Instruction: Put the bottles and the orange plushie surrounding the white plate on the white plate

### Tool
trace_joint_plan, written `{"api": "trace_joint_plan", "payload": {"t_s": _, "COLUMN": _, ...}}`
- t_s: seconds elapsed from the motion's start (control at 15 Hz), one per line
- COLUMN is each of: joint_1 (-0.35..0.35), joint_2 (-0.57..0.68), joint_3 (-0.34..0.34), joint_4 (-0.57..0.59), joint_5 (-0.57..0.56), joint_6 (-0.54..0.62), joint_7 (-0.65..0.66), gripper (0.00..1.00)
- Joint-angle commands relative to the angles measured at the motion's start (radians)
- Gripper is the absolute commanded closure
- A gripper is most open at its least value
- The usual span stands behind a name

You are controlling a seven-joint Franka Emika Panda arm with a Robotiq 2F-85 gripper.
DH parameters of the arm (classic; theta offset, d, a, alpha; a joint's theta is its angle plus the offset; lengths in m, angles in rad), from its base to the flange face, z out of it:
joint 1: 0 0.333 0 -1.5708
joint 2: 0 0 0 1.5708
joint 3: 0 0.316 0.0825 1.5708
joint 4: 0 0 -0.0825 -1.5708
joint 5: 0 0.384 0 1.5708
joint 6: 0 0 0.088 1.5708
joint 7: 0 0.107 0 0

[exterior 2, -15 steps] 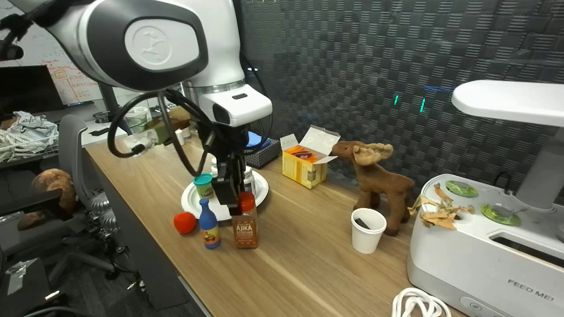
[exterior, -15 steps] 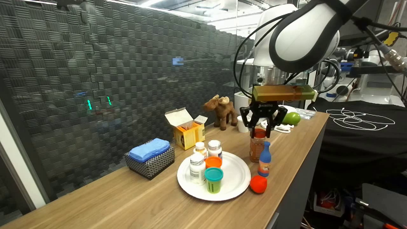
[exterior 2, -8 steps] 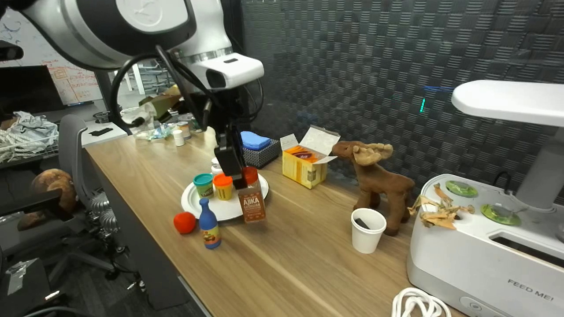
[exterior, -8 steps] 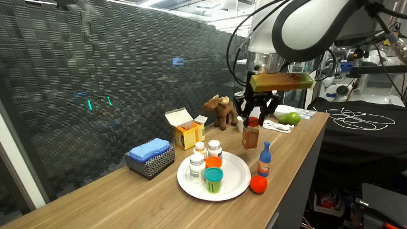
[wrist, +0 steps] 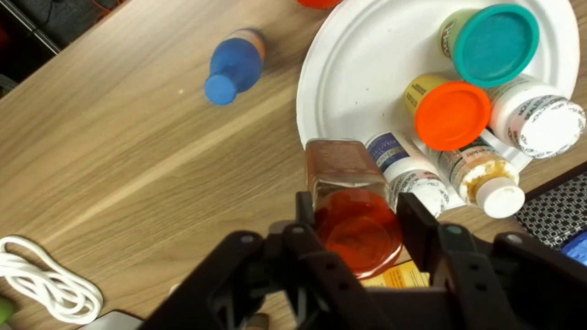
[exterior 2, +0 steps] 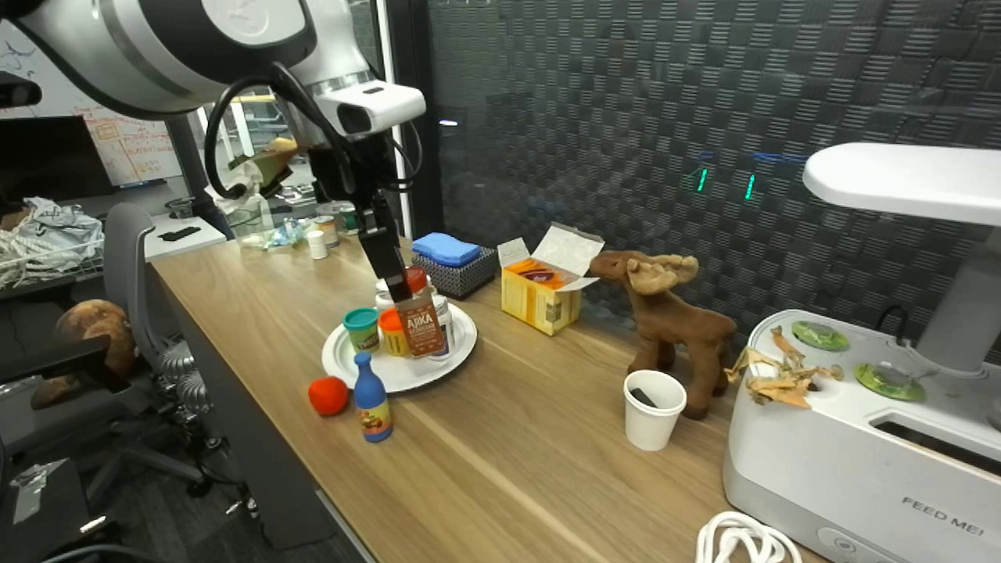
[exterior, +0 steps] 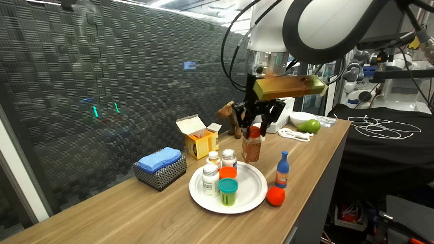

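Note:
My gripper (exterior: 254, 131) is shut on the red cap of a brown spice jar (exterior: 251, 150) and holds it, slightly tilted, in the air by the plate's rim. In the wrist view the jar (wrist: 346, 162) sits between the fingers, overlapping the plate's edge. On the white plate (exterior: 251, 189) stand three white bottles (exterior: 210, 181), a green jar with a teal cap (exterior: 228, 193) and an orange-capped jar (exterior: 227, 173). A blue bottle (exterior: 282, 171) stands upright on the table beside the plate. The orange plushie (exterior: 275, 196), reddish, lies close to the plate's rim.
An open yellow box (exterior: 202, 144) and a black basket with a blue cloth (exterior: 161, 171) stand along the wall side. A brown moose toy (exterior 2: 672, 328), a white cup (exterior 2: 653, 410), a white cord (exterior 2: 747, 539) and a white planter (exterior 2: 852, 446) stand farther along the table.
The jar was lifted off the table in my gripper and carried over to the plate's edge, tilting a little. The plate, its contents, the blue bottle and the plushie have not moved.

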Motion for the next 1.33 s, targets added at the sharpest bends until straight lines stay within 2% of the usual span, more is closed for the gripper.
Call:
{"api": "trace_joint_plan", "payload": {"t_s": 0.0, "joint_1": 0.010, "joint_2": 0.035, "joint_3": -0.004, "joint_4": 0.025, "joint_5": 0.042, "joint_6": -0.007, "joint_7": -0.038, "gripper": 0.76}}
{"api": "trace_joint_plan", "payload": {"t_s": 0.53, "joint_1": 0.024, "joint_2": 0.086, "joint_3": -0.007, "joint_4": 0.037, "joint_5": 0.163, "joint_6": 0.034, "joint_7": -0.124, "gripper": 0.76}}
{"api": "trace_joint_plan", "payload": {"t_s": 0.87, "joint_1": 0.031, "joint_2": 0.123, "joint_3": -0.013, "joint_4": 0.044, "joint_5": 0.155, "joint_6": 0.038, "joint_7": -0.146, "gripper": 0.76}}
{"api": "trace_joint_plan", "payload": {"t_s": 1.27, "joint_1": 0.041, "joint_2": 0.144, "joint_3": -0.017, "joint_4": 0.046, "joint_5": 0.137, "joint_6": 0.086, "joint_7": -0.242, "gripper": 0.76}}
